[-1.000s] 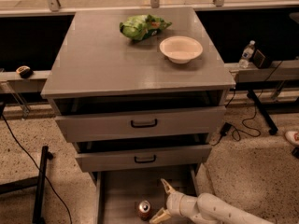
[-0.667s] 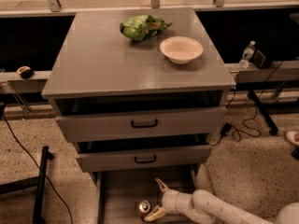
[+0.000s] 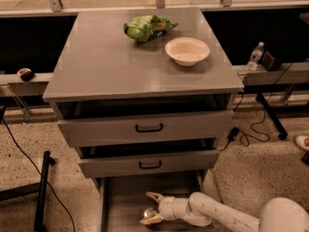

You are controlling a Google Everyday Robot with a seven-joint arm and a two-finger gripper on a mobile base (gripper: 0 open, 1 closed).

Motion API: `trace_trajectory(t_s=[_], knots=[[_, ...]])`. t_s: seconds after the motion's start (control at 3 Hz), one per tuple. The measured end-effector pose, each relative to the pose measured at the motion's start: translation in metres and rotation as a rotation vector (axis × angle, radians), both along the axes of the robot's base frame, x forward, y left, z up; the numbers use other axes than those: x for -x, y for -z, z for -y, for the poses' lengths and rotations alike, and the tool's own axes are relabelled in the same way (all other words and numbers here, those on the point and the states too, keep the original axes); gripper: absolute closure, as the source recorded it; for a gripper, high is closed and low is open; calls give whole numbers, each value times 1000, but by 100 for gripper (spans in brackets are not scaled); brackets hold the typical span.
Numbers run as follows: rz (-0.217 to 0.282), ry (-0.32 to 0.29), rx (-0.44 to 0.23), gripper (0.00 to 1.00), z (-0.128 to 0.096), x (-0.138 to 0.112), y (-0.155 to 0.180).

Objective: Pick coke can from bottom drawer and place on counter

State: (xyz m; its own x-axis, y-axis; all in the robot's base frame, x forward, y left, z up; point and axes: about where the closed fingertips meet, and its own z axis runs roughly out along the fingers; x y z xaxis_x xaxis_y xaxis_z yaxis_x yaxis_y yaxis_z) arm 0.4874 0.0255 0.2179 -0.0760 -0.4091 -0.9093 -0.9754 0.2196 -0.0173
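Looking at the bottom edge of the view, you are seeing the gripper (image 3: 146, 208) lying low inside the drawer (image 3: 120, 202), which is standing pulled out under the cabinet. The white arm (image 3: 217, 212) is coming in from the lower right and pointing left across the drawer floor. The jaws are standing apart, one pale finger (image 3: 154, 196) angling up and back, the other lying nearer the camera. The can (image 3: 148, 212) is sitting on the drawer floor in the gap between them, its silver top catching the light. You cannot tell whether either finger is touching it; the jaws are not clamping it.

Above, the two drawer fronts (image 3: 96, 129) with black handles are each sticking out a little way, the upper one less than the lower. The counter (image 3: 111, 62) is carrying a cream bowl (image 3: 187, 50) towards its back right and a crumpled green bag (image 3: 147, 27) just beside it to the left, at the back. A water bottle (image 3: 254, 56) is standing on the ledge right of the cabinet, well apart from the counter's things.
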Motion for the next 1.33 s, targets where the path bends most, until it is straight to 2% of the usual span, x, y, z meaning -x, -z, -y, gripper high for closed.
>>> trace_trajectory(t_s=[0.33, 1.0, 1.33], knots=[[-13, -7, 5, 49, -5, 1, 11], [-2, 12, 7, 95, 1, 2, 18], [5, 15, 11, 100, 3, 2, 18]])
